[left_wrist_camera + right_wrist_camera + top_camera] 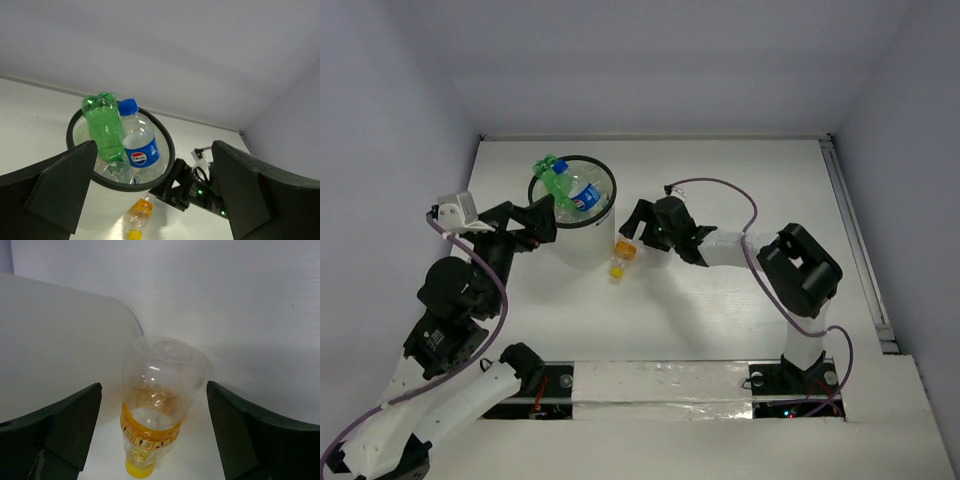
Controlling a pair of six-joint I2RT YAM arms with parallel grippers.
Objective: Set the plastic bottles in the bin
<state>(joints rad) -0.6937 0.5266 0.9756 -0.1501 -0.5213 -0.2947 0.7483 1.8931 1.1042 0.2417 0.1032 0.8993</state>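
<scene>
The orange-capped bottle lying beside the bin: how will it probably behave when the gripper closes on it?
The orange-capped bottle looks empty and thin-walled, so it is probably very light and may dent. It lies on its side on the smooth table, so a push would likely roll or slide it.

White matte table [720,320], filling most of the top view. Closed in at the back and both sides by plain pale lilac-grey walls [650,60]. Edged on the right by a thin metal rail [860,250]. Crossed near the front by a shiny tape strip [660,378].
</scene>
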